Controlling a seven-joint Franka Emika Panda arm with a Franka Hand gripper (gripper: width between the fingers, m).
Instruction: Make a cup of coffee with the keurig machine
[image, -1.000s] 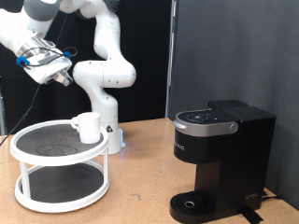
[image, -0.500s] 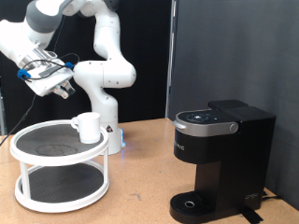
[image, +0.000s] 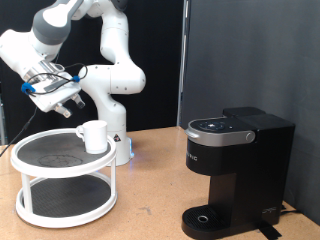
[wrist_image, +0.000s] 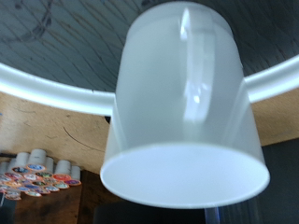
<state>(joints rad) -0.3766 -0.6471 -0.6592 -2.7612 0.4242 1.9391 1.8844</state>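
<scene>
The white cup (image: 94, 135) stands upright on the top shelf of a white two-tier round stand (image: 40, 162) at the exterior view's left. My gripper (image: 68, 104) hangs in the air above the cup and a little to its left, apart from it, with nothing seen between the fingers. In the wrist view the cup (wrist_image: 185, 103) fills the picture with its handle facing the camera; my fingers do not show there. The black keurig machine (image: 236, 168) stands at the exterior view's right with its lid closed and its drip tray (image: 205, 218) bare.
The robot's white base (image: 118, 110) rises just behind the stand. A black curtain backs the wooden table (image: 150, 200). Several small colourful pods (wrist_image: 37, 173) show at the wrist view's lower left.
My gripper has moved down, closer to the cup. The cup, the stand and the machine have not moved.
</scene>
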